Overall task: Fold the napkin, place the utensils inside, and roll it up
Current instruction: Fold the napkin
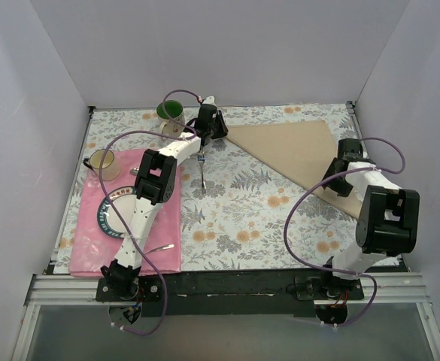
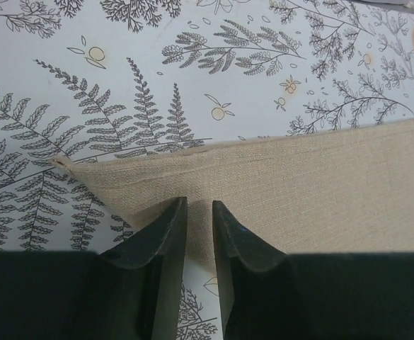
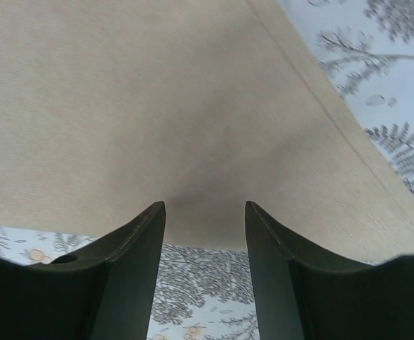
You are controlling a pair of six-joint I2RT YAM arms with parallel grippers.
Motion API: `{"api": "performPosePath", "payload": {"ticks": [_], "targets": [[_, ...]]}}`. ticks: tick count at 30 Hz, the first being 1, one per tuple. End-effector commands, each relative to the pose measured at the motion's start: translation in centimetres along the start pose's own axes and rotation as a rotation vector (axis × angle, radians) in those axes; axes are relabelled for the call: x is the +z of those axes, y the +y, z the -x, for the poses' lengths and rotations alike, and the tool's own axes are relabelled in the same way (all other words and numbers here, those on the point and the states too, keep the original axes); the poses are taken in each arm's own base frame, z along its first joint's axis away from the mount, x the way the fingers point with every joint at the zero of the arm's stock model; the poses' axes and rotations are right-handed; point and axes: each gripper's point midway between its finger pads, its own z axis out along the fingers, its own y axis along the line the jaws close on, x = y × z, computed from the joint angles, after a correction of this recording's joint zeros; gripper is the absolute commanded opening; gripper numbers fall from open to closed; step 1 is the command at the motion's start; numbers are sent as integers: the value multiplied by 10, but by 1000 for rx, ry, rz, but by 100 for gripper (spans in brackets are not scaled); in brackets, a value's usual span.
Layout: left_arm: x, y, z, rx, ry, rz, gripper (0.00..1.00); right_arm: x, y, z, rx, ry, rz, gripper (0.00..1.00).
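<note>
The tan napkin (image 1: 295,147) lies flat as a triangle on the floral tablecloth at the back right. My left gripper (image 1: 221,132) hovers over the napkin's left point, its jaws a narrow gap apart with nothing between them (image 2: 199,205); the napkin (image 2: 299,191) runs under the fingers. My right gripper (image 1: 332,182) is open over the napkin's near right edge (image 3: 205,207), and the cloth (image 3: 157,106) fills its view. A silver fork (image 1: 202,174) lies on the tablecloth left of centre. Another silver utensil (image 1: 159,247) lies on the pink placemat.
A pink placemat (image 1: 92,252) at the near left holds a plate (image 1: 108,218). A tan cup (image 1: 103,163) stands behind the plate and a green cup (image 1: 171,110) at the back, close to the left arm. White walls enclose the table.
</note>
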Motion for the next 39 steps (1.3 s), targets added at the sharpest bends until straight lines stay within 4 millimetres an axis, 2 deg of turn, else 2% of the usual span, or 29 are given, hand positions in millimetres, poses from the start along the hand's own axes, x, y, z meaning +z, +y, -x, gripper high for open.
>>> {"api": "performPosePath", "payload": {"ticks": [1, 2, 5, 8, 10, 12, 13, 14, 16, 17, 18, 21, 22, 25, 27, 29, 32, 35, 39], "targets": [[-26, 0, 25, 101, -17, 50, 22, -17, -29, -4, 71, -41, -38, 56], [-28, -2, 30, 116, -25, 46, 22, -16, -36, -13, 75, -29, -50, 56], [-36, -16, 51, 144, -62, 12, 25, -23, -46, -17, 97, -36, -59, 56], [-38, -33, 67, 124, -107, -49, 29, -31, -50, -6, 138, -70, -70, 56], [-36, -35, 70, 105, -129, -63, 30, -32, -53, -3, 178, -83, -75, 56], [-30, -37, 73, 83, -152, -75, 31, -26, -68, -8, 229, -73, -106, 55], [-27, -34, 73, 75, -156, -75, 31, -23, -75, -6, 256, -88, -122, 55], [-22, -32, 72, 54, -166, -79, 31, -19, -87, -9, 290, -81, -139, 54], [-15, -24, 64, 23, -142, -88, 31, -13, -99, -20, 312, -61, -170, 53], [-14, -26, 70, 5, -160, -114, 31, -12, -106, -22, 328, -60, -183, 53], [-8, -13, 66, -38, -148, -105, 30, -10, -110, -32, 333, -45, -193, 52], [1, 8, 52, -109, -97, -92, 27, -8, -120, -47, 387, -25, -192, 47], [2, 11, 48, -112, -88, -86, 24, -5, -124, -62, 397, 2, -196, 46], [3, 19, 35, -100, -43, -54, 21, -9, -131, -70, 412, -4, -208, 42], [1, 21, 36, -86, -38, -43, 21, -17, -132, -57, 395, -49, -200, 31], [-5, 14, 50, -49, -61, -52, 21, -25, -134, -37, 390, -102, -205, 31], [-16, 0, 80, -11, -120, -74, 21, -25, -131, -28, 388, -92, -199, 30], [-25, -16, 102, -4, -169, -110, 20, -20, -129, -29, 394, -74, -194, 31], [-32, -30, 108, 23, -191, -140, 20, -25, -134, -25, 389, -103, -213, 32]]}}
